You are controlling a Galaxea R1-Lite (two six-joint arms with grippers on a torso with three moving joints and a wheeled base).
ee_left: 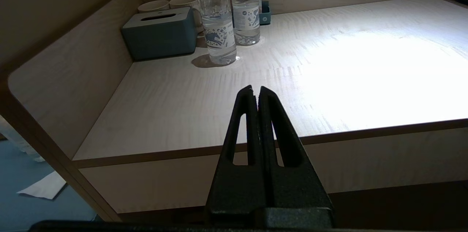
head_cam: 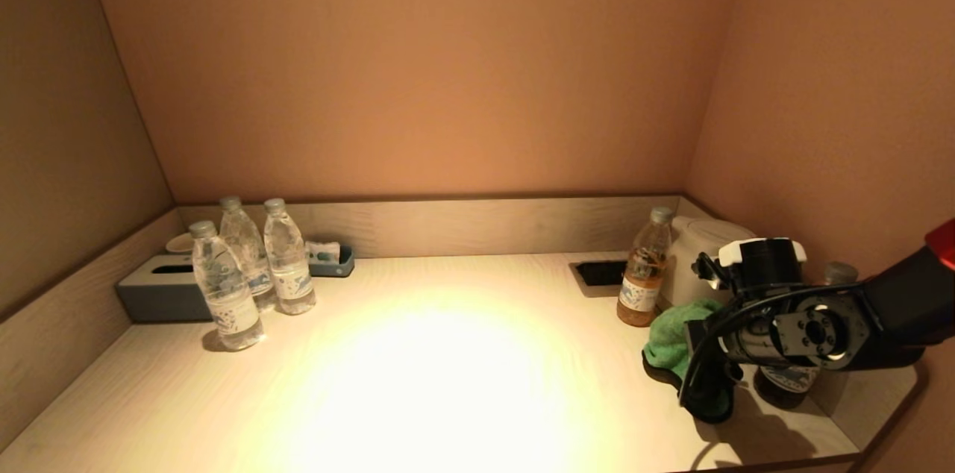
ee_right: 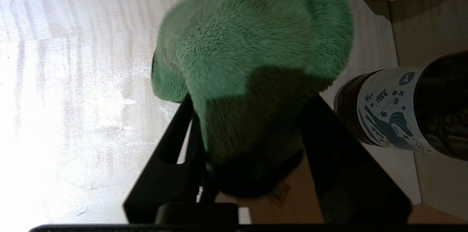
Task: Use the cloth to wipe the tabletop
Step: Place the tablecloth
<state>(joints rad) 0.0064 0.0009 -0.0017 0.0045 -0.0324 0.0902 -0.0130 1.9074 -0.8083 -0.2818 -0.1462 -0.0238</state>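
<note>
A fluffy green cloth (head_cam: 674, 339) hangs bunched at the right side of the pale wooden tabletop (head_cam: 448, 368). My right gripper (head_cam: 705, 391) points down there and is shut on the cloth (ee_right: 252, 41), which bulges out past the fingers (ee_right: 175, 140) in the right wrist view. The cloth's lower end is at or just above the tabletop. My left gripper (ee_left: 256, 91) is shut and empty, parked off the table's front edge on the left, and does not show in the head view.
Three water bottles (head_cam: 254, 271), a grey tissue box (head_cam: 160, 294) and a small tray (head_cam: 332, 260) stand at the back left. A tea bottle (head_cam: 642, 271), a white kettle (head_cam: 705, 249), a dark bottle (ee_right: 402, 111) and a socket recess (head_cam: 600, 273) crowd the right. Walls enclose three sides.
</note>
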